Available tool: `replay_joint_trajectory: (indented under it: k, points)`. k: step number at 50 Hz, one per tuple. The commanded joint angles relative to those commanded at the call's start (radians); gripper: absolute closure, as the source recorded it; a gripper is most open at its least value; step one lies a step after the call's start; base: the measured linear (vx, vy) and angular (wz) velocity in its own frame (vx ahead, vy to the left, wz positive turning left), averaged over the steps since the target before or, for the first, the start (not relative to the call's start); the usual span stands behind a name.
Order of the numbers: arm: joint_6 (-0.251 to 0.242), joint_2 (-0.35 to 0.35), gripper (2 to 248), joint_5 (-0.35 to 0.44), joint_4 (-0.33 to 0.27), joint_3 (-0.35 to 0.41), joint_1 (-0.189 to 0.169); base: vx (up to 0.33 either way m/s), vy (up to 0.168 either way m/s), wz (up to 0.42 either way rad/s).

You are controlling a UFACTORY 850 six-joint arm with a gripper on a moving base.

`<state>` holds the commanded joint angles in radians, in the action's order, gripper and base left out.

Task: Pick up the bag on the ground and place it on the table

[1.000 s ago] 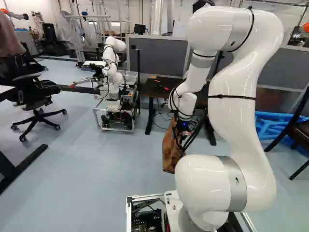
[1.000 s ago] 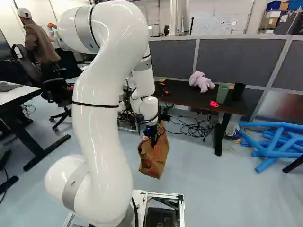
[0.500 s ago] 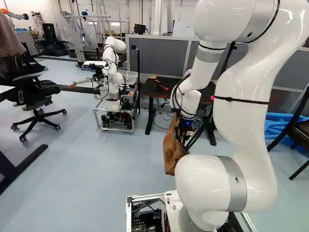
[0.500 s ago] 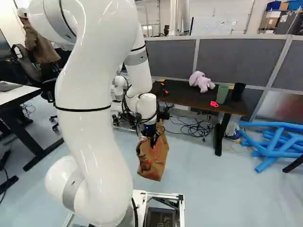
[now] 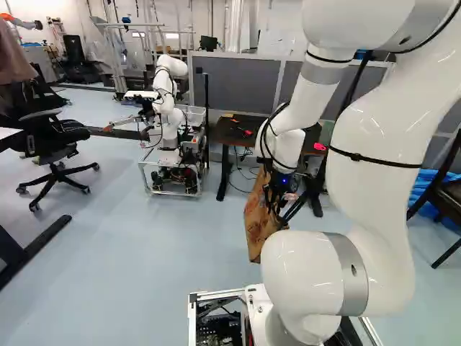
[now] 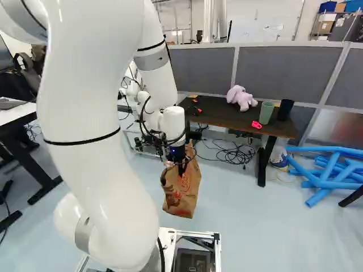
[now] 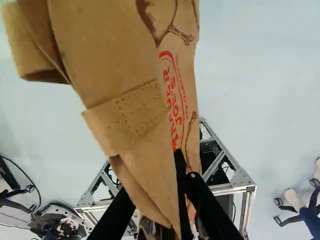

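Paper bag (image 6: 184,192) hangs above the floor (image 6: 266,226), pinched in the black gripper (image 6: 181,169). Beyond it stands the dark table (image 6: 218,117).

Grey partitions (image 6: 283,71) stand before a white wall (image 6: 258,17). A black wheeled chair (image 5: 61,131) sits on pale blue floor (image 5: 122,274).

Brown bag (image 7: 107,55) with red lettering (image 7: 173,102), darker brown drawings (image 7: 181,35)

red lettering (image 7: 172,100) for you to see on your brown paper bag (image 7: 110,55), smaller red print (image 7: 185,102) alongside
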<state>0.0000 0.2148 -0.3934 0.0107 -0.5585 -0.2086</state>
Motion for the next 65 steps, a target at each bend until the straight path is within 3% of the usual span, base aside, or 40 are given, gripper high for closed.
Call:
replay_joint_trajectory:
  k: [39, 65]
  points:
    - [0.0, -0.196, 224, -0.131, -0.058, 0.03, -0.018, 0.0, 0.0, 0.0]
    - [0.0, -0.298, 224, -0.223, -0.064, 0.014, -0.042, 0.0, 0.0, 0.0]
